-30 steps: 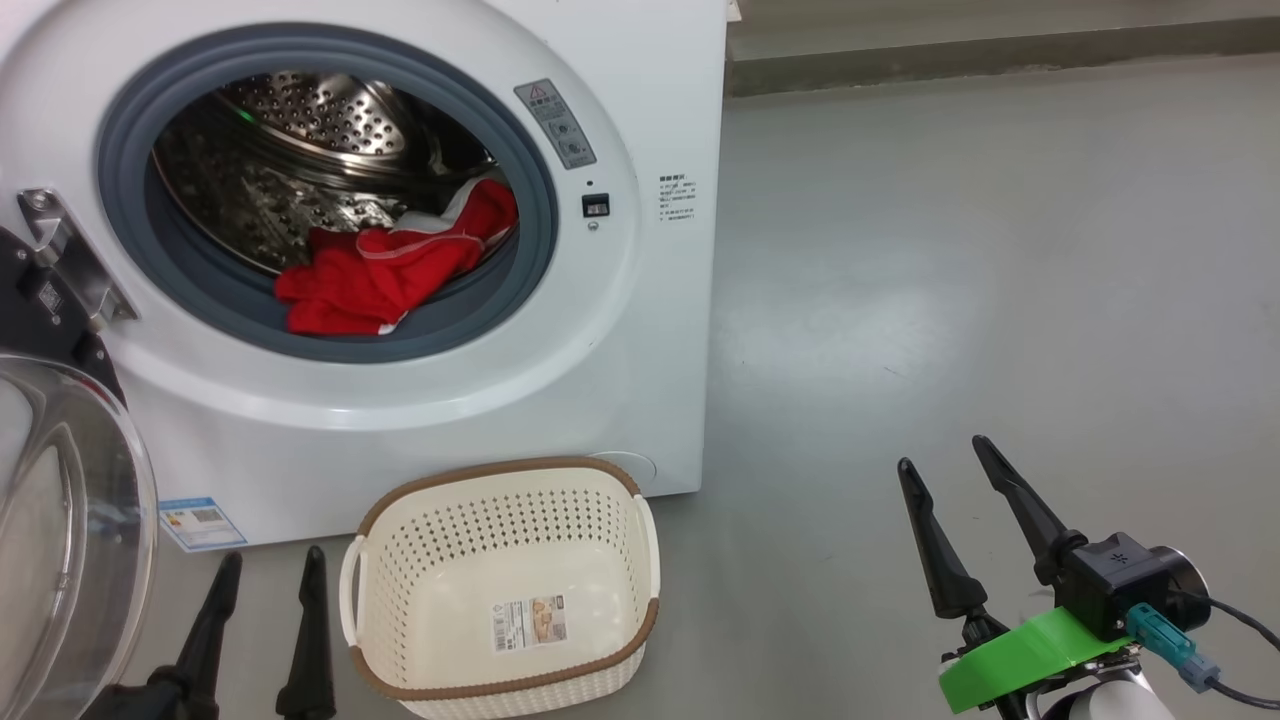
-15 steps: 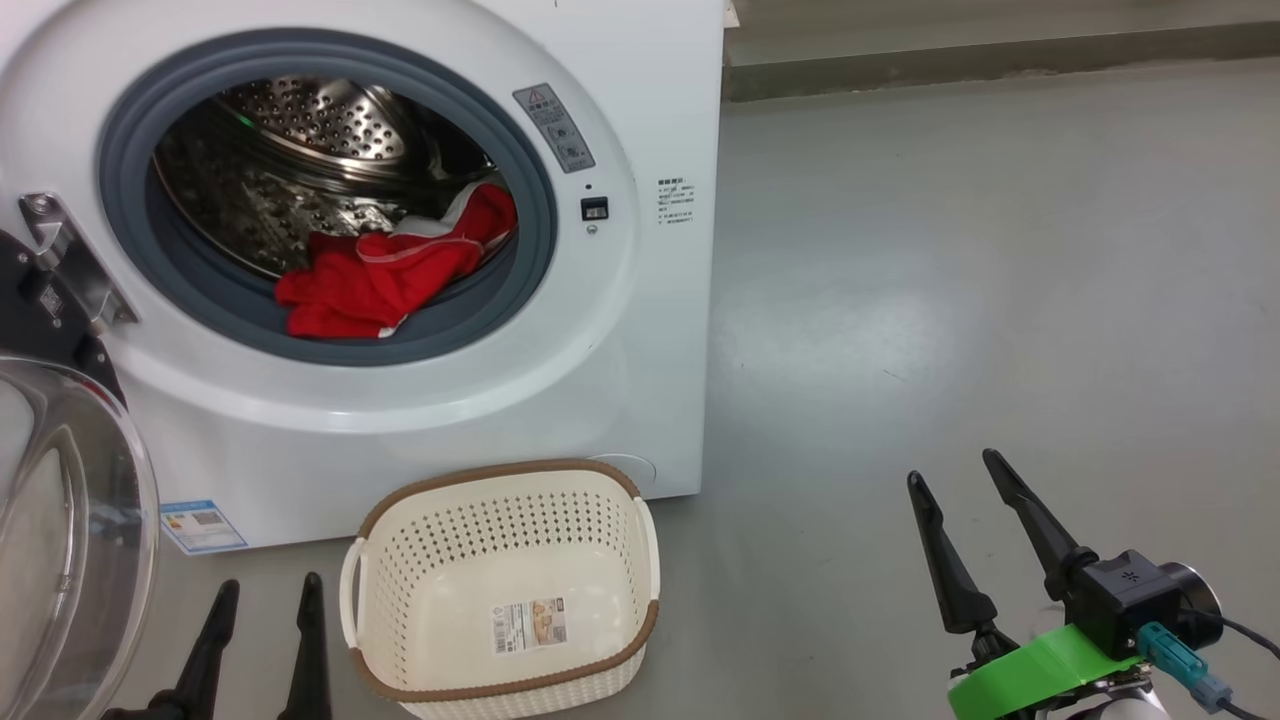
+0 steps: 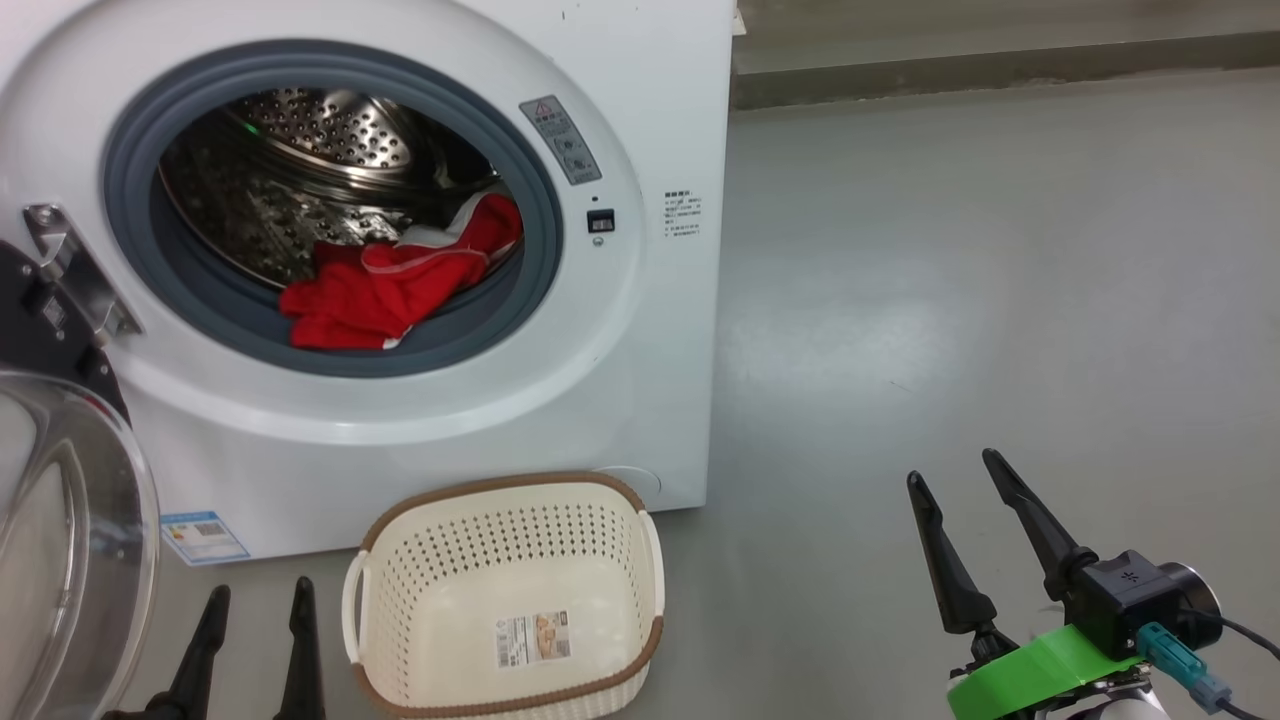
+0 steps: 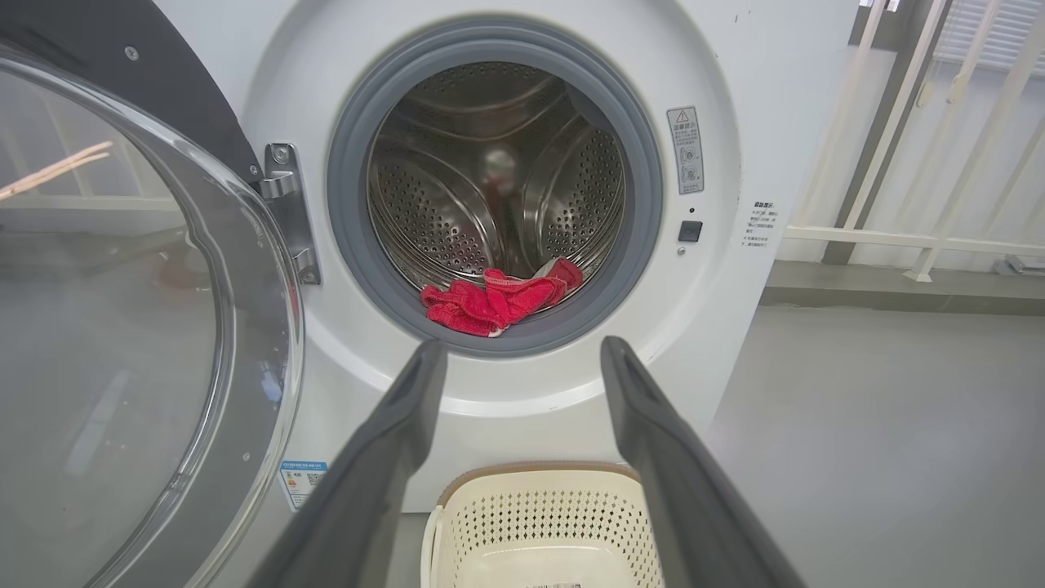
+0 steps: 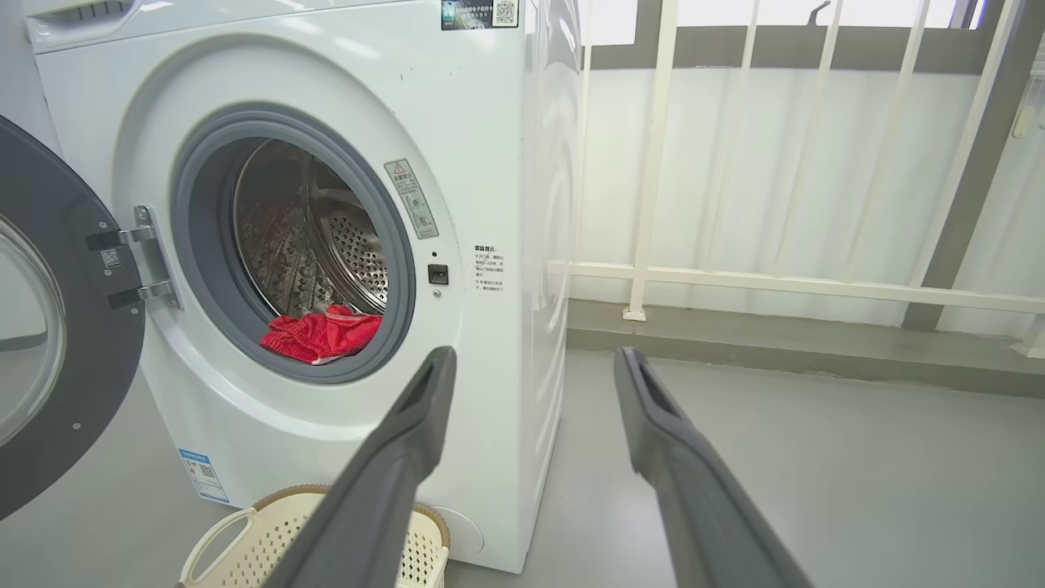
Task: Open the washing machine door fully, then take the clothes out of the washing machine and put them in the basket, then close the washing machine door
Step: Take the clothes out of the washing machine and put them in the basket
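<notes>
Both arms low; left gripper (image 3: 260,588) jaws spread, empty; right gripper (image 3: 950,467) jaws spread, empty.

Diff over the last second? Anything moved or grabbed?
The left gripper and right gripper dropped slightly lower in the head view; the camera itself shifted a little too. Nothing grabbed or released, fingers open. Unchanged: red clothes in the washing machine, door open, basket empty.

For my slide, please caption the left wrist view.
Open left gripper faces the washing machine; red clothes inside, basket below.
</notes>
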You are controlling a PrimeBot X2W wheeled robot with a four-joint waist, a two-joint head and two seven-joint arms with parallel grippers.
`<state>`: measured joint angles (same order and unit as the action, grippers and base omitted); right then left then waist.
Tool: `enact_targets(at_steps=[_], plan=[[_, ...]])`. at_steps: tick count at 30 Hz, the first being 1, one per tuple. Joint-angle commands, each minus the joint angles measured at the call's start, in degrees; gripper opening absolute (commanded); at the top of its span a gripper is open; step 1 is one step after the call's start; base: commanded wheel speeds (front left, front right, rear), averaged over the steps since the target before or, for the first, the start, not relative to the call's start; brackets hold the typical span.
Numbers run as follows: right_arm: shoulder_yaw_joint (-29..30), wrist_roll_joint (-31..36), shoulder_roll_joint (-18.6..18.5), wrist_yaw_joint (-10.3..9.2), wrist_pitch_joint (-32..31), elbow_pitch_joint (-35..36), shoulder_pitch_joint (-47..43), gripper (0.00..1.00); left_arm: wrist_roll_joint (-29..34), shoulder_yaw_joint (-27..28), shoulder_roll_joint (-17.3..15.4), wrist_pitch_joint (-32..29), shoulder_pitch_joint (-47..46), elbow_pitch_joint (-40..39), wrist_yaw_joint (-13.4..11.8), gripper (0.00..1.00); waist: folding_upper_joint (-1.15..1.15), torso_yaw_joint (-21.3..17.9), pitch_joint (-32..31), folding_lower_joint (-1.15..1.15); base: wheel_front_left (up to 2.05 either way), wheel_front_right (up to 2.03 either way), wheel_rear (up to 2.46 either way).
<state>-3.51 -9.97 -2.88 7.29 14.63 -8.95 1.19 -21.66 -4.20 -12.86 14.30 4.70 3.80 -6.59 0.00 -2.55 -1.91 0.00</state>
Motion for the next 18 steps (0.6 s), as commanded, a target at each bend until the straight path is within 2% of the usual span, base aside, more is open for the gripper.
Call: enact_targets(at_steps=[1, 11, 18], plan=[[-1.4, 0.8, 0.0, 0.2, 0.4, 1.3, 0.9, 1.0, 0.3, 2.1, -0.7, 0.7, -1.8, -1.1, -0.2, 1.0, 0.0, 0.1, 0.0, 0.0, 1.45, -1.45, 0.0], [-1.9, 0.7, 0.0, 0.2, 0.4, 0.5, 1.0, 1.0, -0.4, 2.1, -0.5, 0.7, -2.1, -1.7, 0.6, 1.0, 0.0, 0.3, 0.1, 0.0, 1.76, -1.76, 0.0], [-2.0, 0.8, 0.0, 0.2, 0.4, 0.1, 1.0, 1.0, 0.4, 1.8, -0.4, 0.7, -1.9, -1.8, 0.6, 1.0, 0.0, 0.5, -0.1, 0.0, 0.9, -0.9, 0.0]])
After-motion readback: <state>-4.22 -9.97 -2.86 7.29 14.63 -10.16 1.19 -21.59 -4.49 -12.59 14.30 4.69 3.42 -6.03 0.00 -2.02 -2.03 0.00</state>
